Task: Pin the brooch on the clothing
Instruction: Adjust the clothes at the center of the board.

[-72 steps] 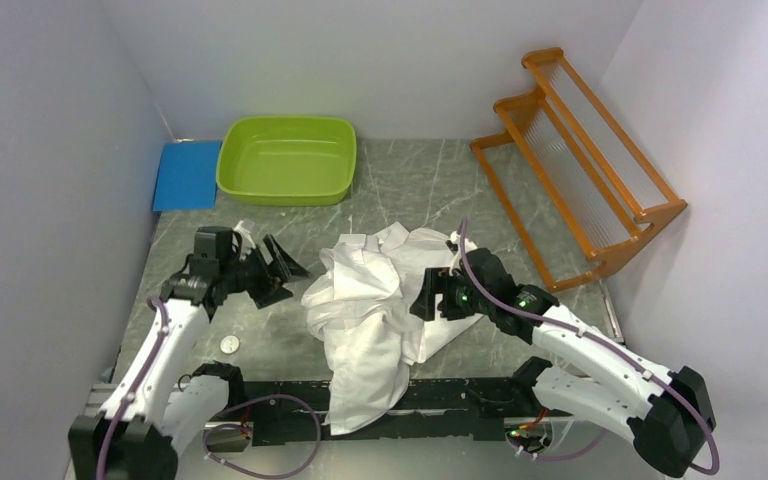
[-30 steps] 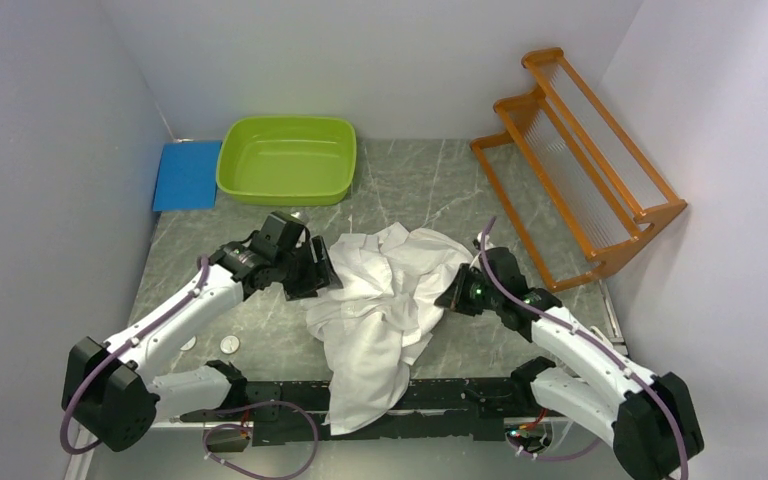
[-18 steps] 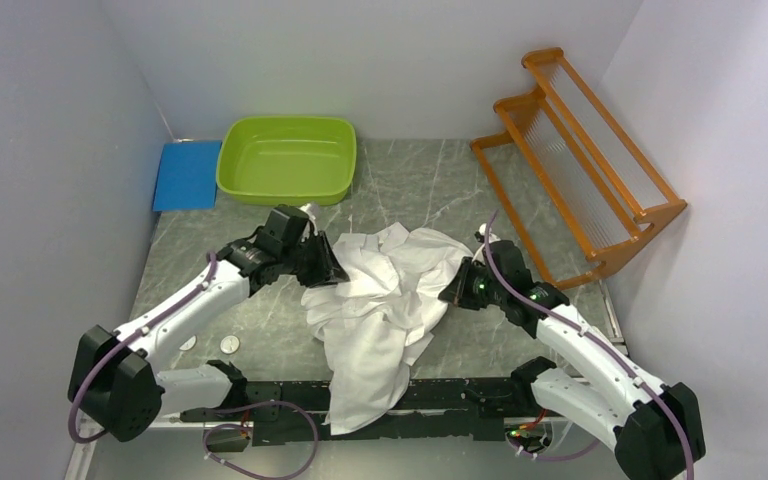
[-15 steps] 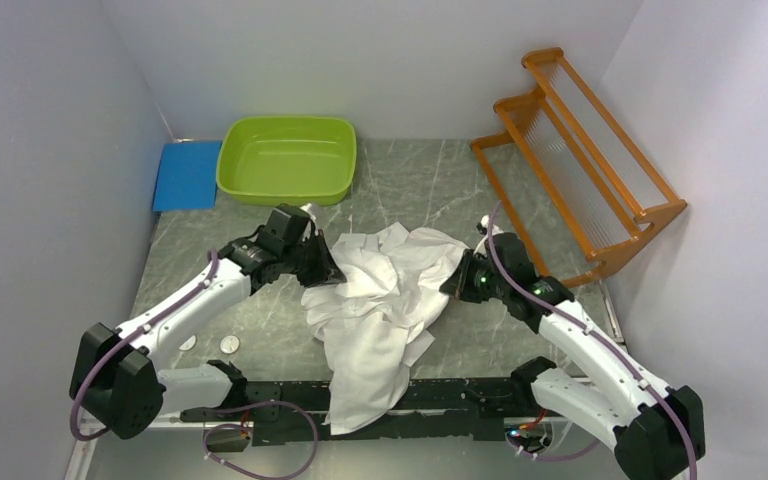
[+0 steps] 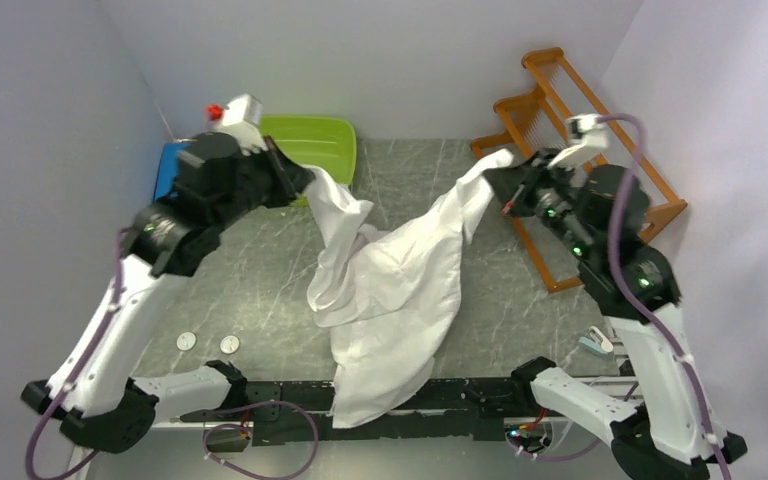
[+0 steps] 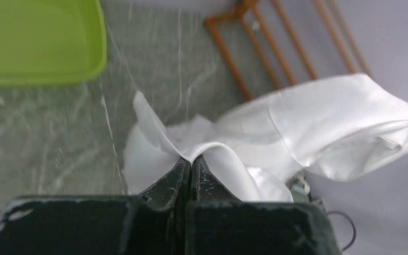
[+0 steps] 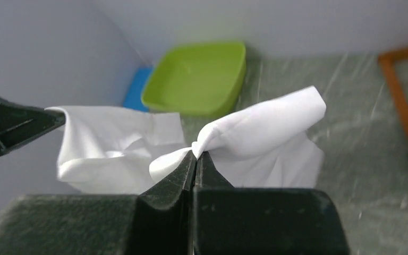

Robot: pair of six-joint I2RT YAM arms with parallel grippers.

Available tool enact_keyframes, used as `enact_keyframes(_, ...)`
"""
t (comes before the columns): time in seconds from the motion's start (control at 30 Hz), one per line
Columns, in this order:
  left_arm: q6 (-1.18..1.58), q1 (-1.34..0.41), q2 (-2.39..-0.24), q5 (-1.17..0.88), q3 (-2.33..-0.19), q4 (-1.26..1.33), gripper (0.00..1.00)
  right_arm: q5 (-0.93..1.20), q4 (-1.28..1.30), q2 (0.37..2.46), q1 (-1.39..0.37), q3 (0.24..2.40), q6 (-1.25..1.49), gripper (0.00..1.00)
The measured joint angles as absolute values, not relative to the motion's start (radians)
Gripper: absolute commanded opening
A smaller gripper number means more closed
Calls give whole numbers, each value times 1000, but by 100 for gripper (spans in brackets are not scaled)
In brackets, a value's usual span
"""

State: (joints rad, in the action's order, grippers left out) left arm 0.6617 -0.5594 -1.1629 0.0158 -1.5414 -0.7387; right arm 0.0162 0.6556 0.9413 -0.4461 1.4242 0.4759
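Observation:
The clothing (image 5: 400, 280) is a white shirt, lifted and stretched between my two raised grippers; its lower part trails onto the table toward the near edge. At the shirt's left end my left gripper (image 5: 302, 183) is shut on a fold (image 6: 207, 151). My right gripper (image 5: 507, 186) is shut on a bunched fold at the right end (image 7: 244, 133). In each wrist view the jaws (image 6: 190, 161) (image 7: 195, 155) pinch white fabric. Two small round silver discs (image 5: 187, 341) (image 5: 228, 344) lie on the table at the front left; I cannot tell whether either is the brooch.
A green basin (image 5: 322, 140) stands at the back, partly behind the left arm, with a blue pad (image 5: 167, 168) to its left. An orange wooden rack (image 5: 610, 130) fills the back right. A small pale object (image 5: 597, 343) lies by the right arm. Walls close in on three sides.
The left gripper shut on the shirt's left edge. Both arms then rose and moved apart, lifting the crumpled shirt off the table and stretching it out.

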Motion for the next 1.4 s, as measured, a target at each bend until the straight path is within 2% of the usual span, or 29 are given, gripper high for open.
enact_keyframes(0.13, 590, -559, -1087, 104, -1685, -752, 3, -45, 650, 893, -445, 1573, 448, 0)
enact_keyframes(0.27, 538, -559, -972, 148, -1738, -731, 3, -72, 621, 814, -445, 1642, 435, 0)
enact_keyframes(0.6, 489, -559, -829, 154, -1930, -647, 3, -64, 442, 737, -443, 1801, 430, 0)
enact_keyframes(1.07, 444, -558, -819, 193, -2001, -662, 3, -52, 398, 707, -443, 1758, 438, 0)
enact_keyframes(1.23, 433, -557, -870, 255, -1988, -715, 3, -109, 414, 691, -443, 1668, 438, 0)
enact_keyframes(1.4, 424, -557, -954, 321, -1861, -758, 3, -185, 426, 678, -443, 1489, 444, 0)
